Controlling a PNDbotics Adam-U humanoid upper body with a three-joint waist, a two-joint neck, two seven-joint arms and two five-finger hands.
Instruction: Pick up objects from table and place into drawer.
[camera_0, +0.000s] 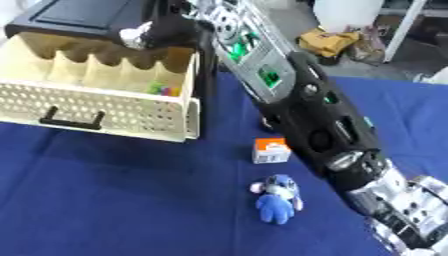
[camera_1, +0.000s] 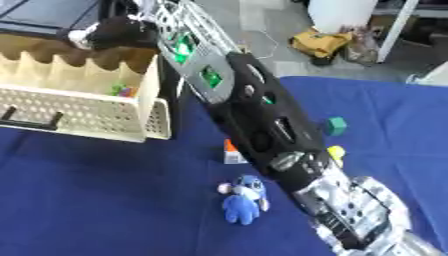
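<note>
Left eye view has the right arm (camera_0: 297, 100) stretched diagonally across the blue table (camera_0: 114, 200), so it hides a good chunk of the middle. Its right hand (camera_0: 162, 32) hangs over the far side of the open beige drawer (camera_0: 96, 107), something pale at the fingers, can't tell what. Some small colourful bits (camera_0: 164, 90) sit inside the drawer. Near side: a blue plush toy (camera_0: 277, 198) and a small orange and white box (camera_0: 270, 150) just beside the arm. A green block (camera_1: 336, 126) and something yellow sit right of it.
</note>
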